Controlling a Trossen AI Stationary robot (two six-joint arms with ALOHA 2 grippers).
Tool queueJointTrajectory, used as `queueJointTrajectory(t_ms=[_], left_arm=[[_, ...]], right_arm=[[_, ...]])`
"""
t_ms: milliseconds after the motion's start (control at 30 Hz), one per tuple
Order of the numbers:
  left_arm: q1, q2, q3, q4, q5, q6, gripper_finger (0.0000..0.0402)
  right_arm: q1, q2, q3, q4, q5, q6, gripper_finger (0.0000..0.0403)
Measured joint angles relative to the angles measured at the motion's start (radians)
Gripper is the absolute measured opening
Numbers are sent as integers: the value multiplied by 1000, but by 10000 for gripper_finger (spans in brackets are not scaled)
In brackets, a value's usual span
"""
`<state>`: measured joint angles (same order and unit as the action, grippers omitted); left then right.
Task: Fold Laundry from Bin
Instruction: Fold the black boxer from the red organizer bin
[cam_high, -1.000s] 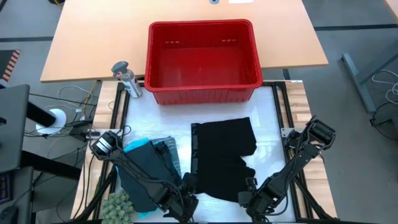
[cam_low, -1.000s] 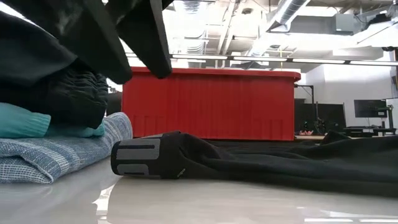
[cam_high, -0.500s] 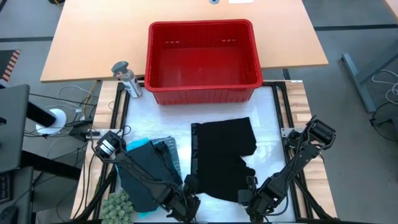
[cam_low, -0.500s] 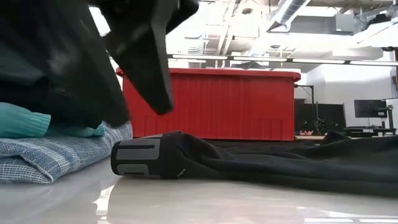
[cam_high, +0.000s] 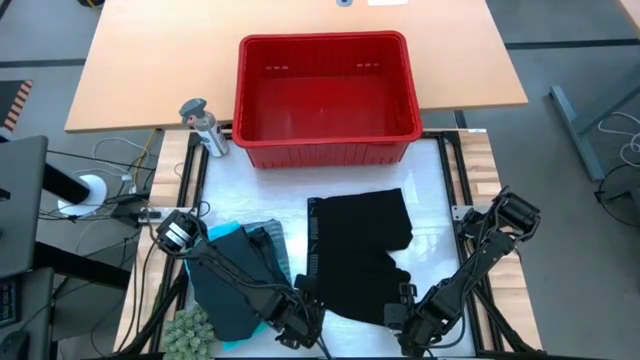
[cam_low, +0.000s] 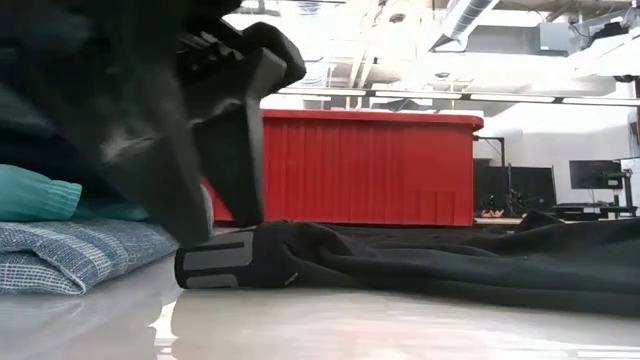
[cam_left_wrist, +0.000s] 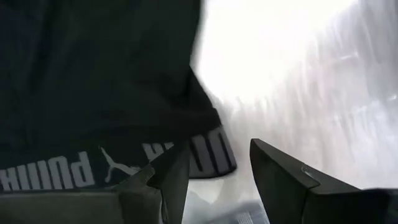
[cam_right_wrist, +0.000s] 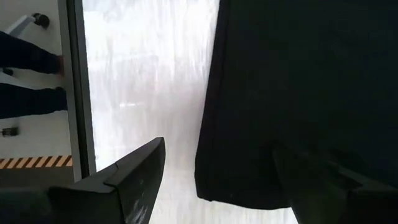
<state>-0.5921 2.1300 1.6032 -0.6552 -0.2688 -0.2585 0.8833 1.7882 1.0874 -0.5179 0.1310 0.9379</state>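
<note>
The red bin (cam_high: 325, 95) sits in the upper middle of the high view, a ribbed plastic tub with a thick rim and tall sides, nothing visible inside it. Below it, on the glossy white table (cam_high: 440, 200), a black garment (cam_high: 358, 255) lies spread flat, soft and matte, with a wide elastic waistband (cam_left_wrist: 93, 171) carrying pale block lettering. To its left, in the lower left of the high view, a small pile holds the blue-grey striped garment (cam_low: 70, 255), coarse-woven and folded, with the bright turquoise garment (cam_low: 35, 192) lying on top of it

The left gripper (cam_high: 300, 322) is down at the bottom of the high view, right at the lower left corner of the black garment. Its fingers are spread, one wedge-shaped finger (cam_left_wrist: 280, 180) over bare table and the other over the waistband, not yet pinched on anything. In the low view it looms dark at the left, its tip touching the waistband end

The right gripper (cam_high: 408, 328) is at the bottom edge of the black garment too, fingers spread wide, one over white table and the other over black cloth

A small grey bottle (cam_high: 203, 125) stands just left of the bin
</note>
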Motion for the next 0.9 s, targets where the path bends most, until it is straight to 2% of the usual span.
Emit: queueJointTrajectory(t_ms=[333, 467, 600, 900], left_arm=[[-6, 0, -19, 6, -5, -70, 158], [-6, 0, -41, 29, 48, -86, 158], [-10, 0, -52, 12, 15, -93, 158], [-8, 0, -51, 25, -28, -106, 158]], right_arm=[[-1, 0, 0, 1, 33, 20, 322], [-2, 0, 0, 1, 35, 31, 322], [-2, 0, 0, 1, 32, 31, 320], [0, 0, -33, -3, -1, 84, 274]])
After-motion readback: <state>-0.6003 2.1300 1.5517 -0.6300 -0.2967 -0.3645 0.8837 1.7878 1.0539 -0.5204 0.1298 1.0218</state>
